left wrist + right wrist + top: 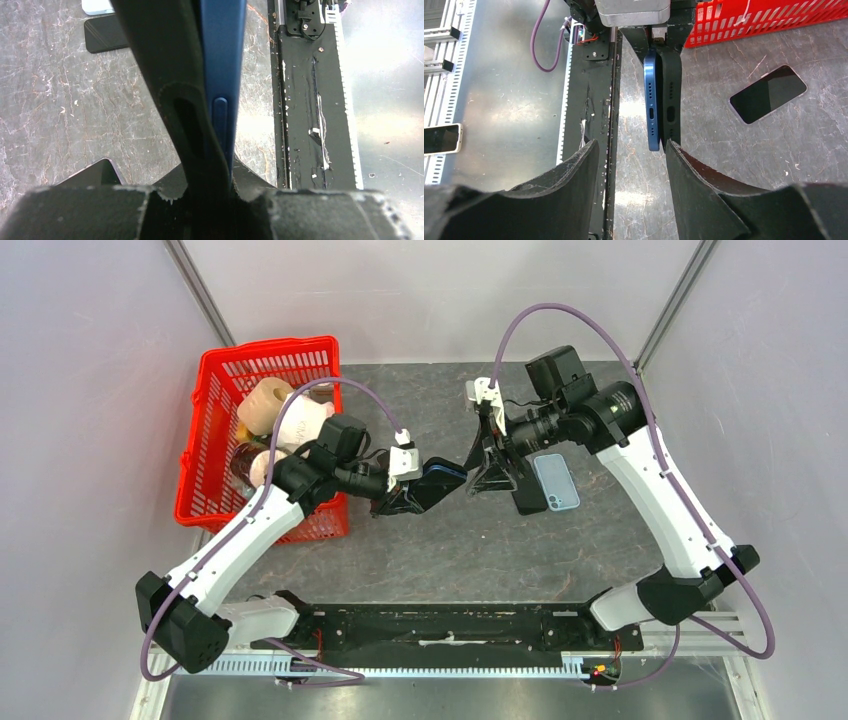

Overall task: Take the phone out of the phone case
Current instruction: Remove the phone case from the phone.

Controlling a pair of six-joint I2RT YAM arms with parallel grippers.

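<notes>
A blue phone (447, 475) sits in a black phone case (432, 492), held edge-up above the table's middle. My left gripper (405, 498) is shut on one end of both. In the left wrist view the phone (222, 75) and the case (165, 65) run up out of the left gripper (210, 186), and the case bulges away from the phone near the jaws. My right gripper (487, 468) is open at the free end. In the right wrist view the phone (652, 100) and case (671, 95) end just beyond the right gripper (631, 145), next to its right fingertip (674, 150).
A red basket (215, 455) with paper rolls stands at the left, behind my left arm. A light-blue phone (556, 480) and a black phone (527, 498) lie on the table under my right arm. The black rail (450, 625) runs along the near edge.
</notes>
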